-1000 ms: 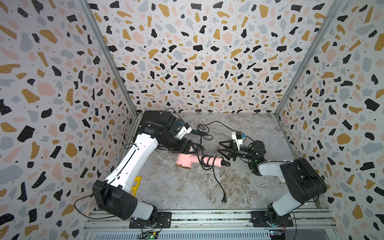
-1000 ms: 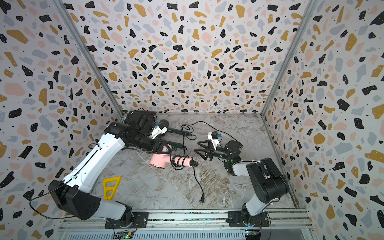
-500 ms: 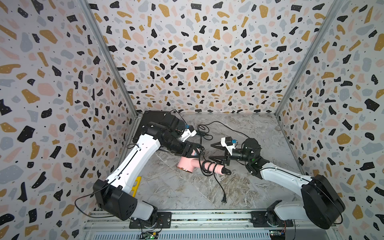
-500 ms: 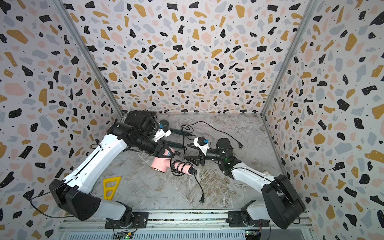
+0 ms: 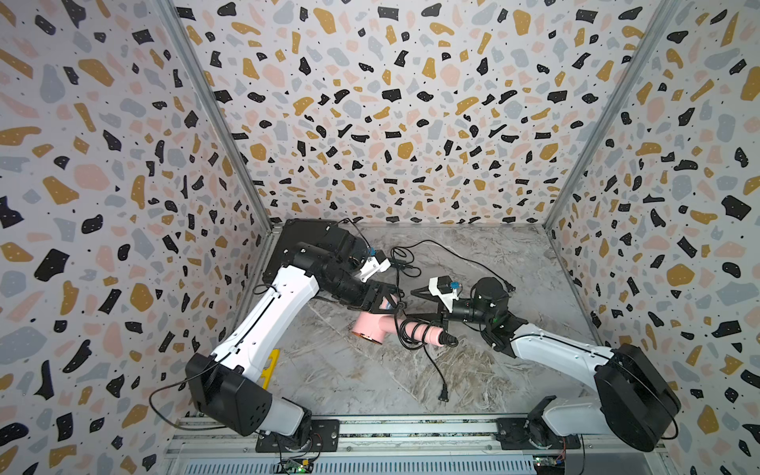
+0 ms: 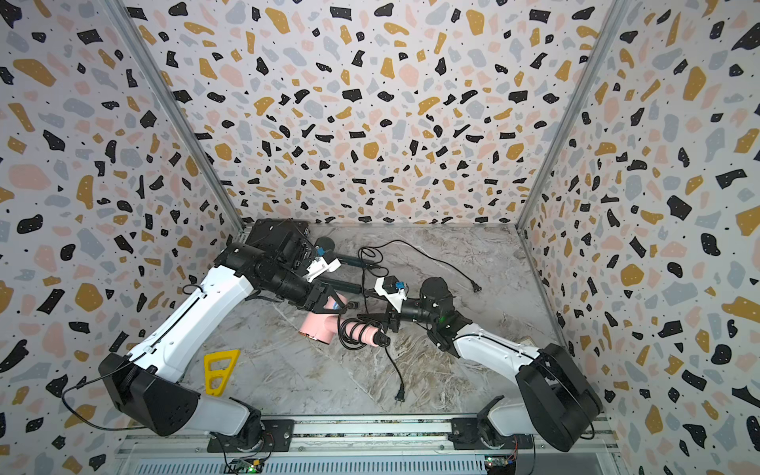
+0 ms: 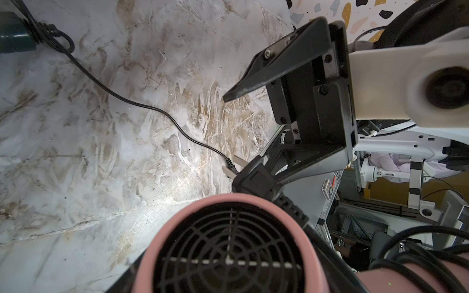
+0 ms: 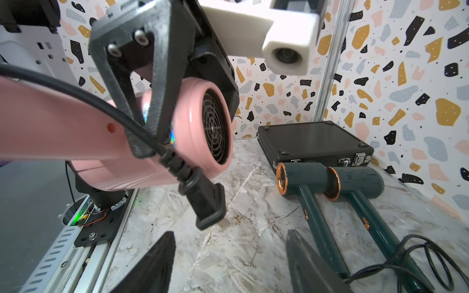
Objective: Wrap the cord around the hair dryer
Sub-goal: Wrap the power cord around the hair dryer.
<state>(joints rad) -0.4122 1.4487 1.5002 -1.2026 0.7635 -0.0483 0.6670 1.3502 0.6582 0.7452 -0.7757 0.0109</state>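
Nearest the front rail, a yellow plastic piece (image 6: pixel 220 370) lies on the surface (image 5: pixel 349 382). Beside it a loose lead (image 5: pixel 436 374) ends in a plug, and I cannot tell which appliance it belongs to.

At mid-surface is the pink hair dryer (image 5: pixel 372 327), with its cord (image 5: pixel 413 331) in several turns round the handle (image 5: pixel 429 334). The jaws of the left arm (image 5: pixel 271 325) clamp the barrel (image 8: pixel 193 121) as they did a second ago, but the dryer's handle end has swung a little toward the front.

The main change is in the right arm (image 5: pixel 555 353). A second ago it was folded back, with its jaws off the handle's end. Now it is stretched out alongside the handle, jaws wide and empty, facing a hanging plug (image 8: pixel 203 200) just off the barrel. I judge the winding mostly done, with the free end next to be caught and tucked.

Farthest back, two green hair dryers (image 8: pixel 302 177) and a black case (image 8: pixel 314 140) sit in the corner.
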